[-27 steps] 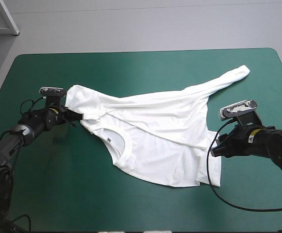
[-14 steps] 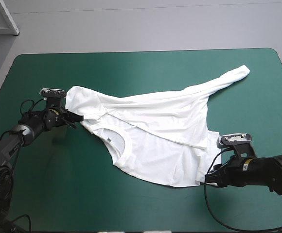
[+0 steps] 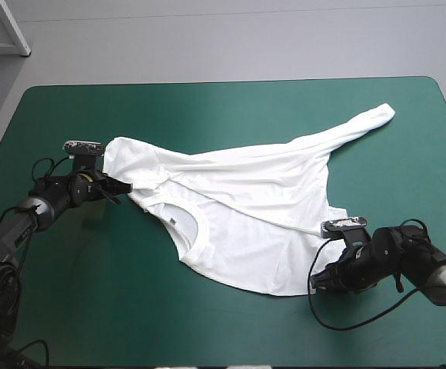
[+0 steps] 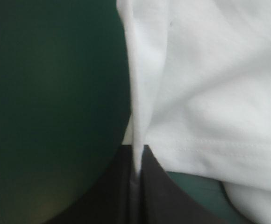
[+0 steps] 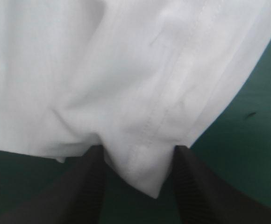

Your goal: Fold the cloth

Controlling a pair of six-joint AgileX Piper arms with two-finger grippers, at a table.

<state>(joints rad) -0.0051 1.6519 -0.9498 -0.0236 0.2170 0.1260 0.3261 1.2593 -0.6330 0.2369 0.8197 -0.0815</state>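
Observation:
The white T-shirt (image 3: 246,207) lies spread and wrinkled across the middle of the table, with one long fold reaching toward the far right corner (image 3: 377,117). My left gripper (image 3: 124,186) is at the shirt's left end, shut on a ridge of fabric (image 4: 136,140) that runs up between its black fingers (image 4: 159,196). My right gripper (image 3: 319,278) sits low at the shirt's near right corner. It stands open, and the stitched hem corner (image 5: 145,177) lies between its two fingers (image 5: 91,186).
The teal-green cover (image 3: 92,307) shows on all sides of the shirt, widest along the near and left parts. The table's near edge lies a short way from my right arm.
My right arm has come down and moved left and toward the near edge, ending at the shirt's near right hem corner. The left arm and the shirt have stayed put.

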